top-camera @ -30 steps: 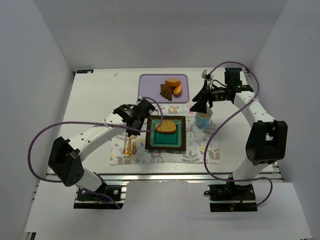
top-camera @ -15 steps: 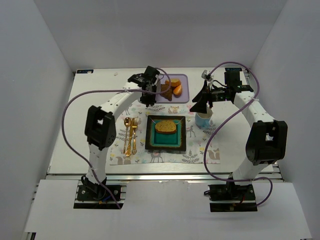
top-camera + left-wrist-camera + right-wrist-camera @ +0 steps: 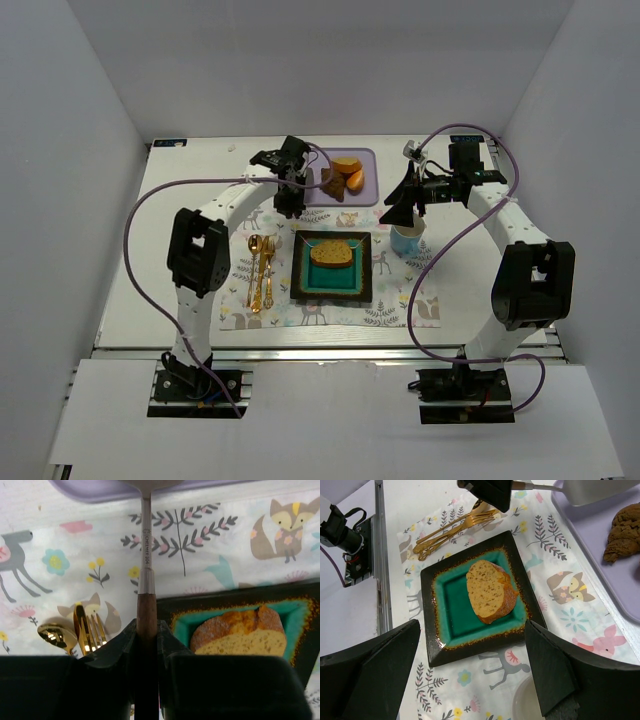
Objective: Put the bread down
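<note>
Top external: one bread slice [image 3: 331, 253] lies on the one teal plate [image 3: 358, 288] mid-table [image 3: 180, 220], so the placing looks done. The left pincer [image 3: 288, 205] hovers at the plate's eleven o'clock. The right pincer [image 3: 403, 208] hovers at two o'clock, over one cup [image 3: 407, 241].

Left wrist: the left pincer pinches one spatula [image 3: 145, 555], its blade toward the purple tray [image 3: 90, 487] at twelve o'clock.

Right wrist: the right pincer is spread and empty. Next, I judge, the spatula needs setting down.

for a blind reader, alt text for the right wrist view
A bread slice lies on a teal plate on a patterned placemat. Gold cutlery lies beside it, a dark brown chunk sits on a lavender tray, and the left hand holds a spatula.
</note>
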You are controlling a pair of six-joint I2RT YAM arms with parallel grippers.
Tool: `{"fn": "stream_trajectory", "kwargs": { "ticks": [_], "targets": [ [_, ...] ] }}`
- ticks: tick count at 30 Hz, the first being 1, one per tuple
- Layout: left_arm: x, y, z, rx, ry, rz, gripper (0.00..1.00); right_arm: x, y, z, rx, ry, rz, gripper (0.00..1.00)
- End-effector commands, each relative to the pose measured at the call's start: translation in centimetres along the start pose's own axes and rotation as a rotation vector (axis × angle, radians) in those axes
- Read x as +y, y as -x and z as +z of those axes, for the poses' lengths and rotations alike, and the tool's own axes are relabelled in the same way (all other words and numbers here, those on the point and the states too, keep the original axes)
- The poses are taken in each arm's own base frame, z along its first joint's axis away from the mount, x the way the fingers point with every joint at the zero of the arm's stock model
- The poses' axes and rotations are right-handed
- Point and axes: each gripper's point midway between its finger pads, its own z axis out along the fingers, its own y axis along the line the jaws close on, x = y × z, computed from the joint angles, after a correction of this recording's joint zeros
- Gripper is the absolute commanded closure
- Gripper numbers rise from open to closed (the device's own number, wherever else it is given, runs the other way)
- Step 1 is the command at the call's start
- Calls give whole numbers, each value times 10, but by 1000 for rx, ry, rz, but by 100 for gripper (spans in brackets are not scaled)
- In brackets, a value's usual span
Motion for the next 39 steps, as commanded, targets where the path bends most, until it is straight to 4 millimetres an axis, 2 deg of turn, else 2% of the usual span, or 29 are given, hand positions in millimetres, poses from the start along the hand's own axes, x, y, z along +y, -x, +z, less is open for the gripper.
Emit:
{"fn": "stream_trajectory", "kwargs": {
  "ticks": [1, 2, 3, 4, 5, 6, 7, 8, 9, 11, 12, 13, 14, 16, 18, 20, 24, 27, 30, 32, 39],
  "targets": [
    [-5, 34, -62, -177, -113, -76, 100, 9, 19, -5, -36, 11, -57, 11],
    [-4, 36, -68, -197, -133, -102, 100, 8, 19, -6, -35, 8, -60, 11],
    [6, 29, -66, -192, -137, -131, 100, 7, 19, -6, -32, 4, -63, 11],
    [2, 41, -91, -271, -204, -160, 100, 7, 21, -7, -31, -1, -68, 11],
    [7, 43, -99, -293, -224, -188, 100, 6, 21, -7, -27, -6, -71, 11],
    [21, 33, -96, -278, -242, -225, 100, 7, 20, -7, -24, -5, -77, 11],
    [28, 38, -102, -320, -261, -259, 100, 6, 22, -8, -24, -10, -82, 11],
    [40, 39, -123, -369, -278, -282, 100, 5, 22, -8, -21, -10, -83, 11],
    [68, 25, -112, -344, -265, -337, 100, 5, 22, -8, -17, -15, -88, 11],
    [100, 16, -120, -383, -268, -385, 100, 5, 22, -8, -14, -17, -91, 11],
    [136, 8, -116, -389, -236, -452, 100, 5, 22, -8, -14, -16, -93, 11],
    [149, -15, -103, -342, -223, -466, 100, 5, 22, -8, -15, -14, -93, 11],
    [179, -23, -105, -358, -179, -507, 100, 6, 22, -9, -16, -14, -91, 11],
    [203, -48, -96, -306, -60, -487, 100, 6, 22, -9, -16, -14, -93, 11],
    [219, -63, -91, -269, 24, -472, 100, 8, 21, -9, -14, -14, -92, 11],
    [233, -81, -81, -217, 105, -451, 100, 9, 19, -9, -15, -9, -87, 11],
    [247, -105, -54, -144, 163, -449, 100, 8, 23, -10, -18, -10, -92, 11],
    [256, -120, -40, -105, 206, -459, 94, 9, 23, -11, -13, -18, -99, 11],
    [259, -133, -27, -54, 216, -465, 80, 9, 22, -11, -6, -21, -100, 11],
    [260, -138, -24, -42, 220, -471, 64, 10, 22, -11, -7, -23, -101, 11],
    [262, -141, -28, -49, 237, -483, 45, 10, 19, -11, -7, -23, -88, 11]
  ]
}}
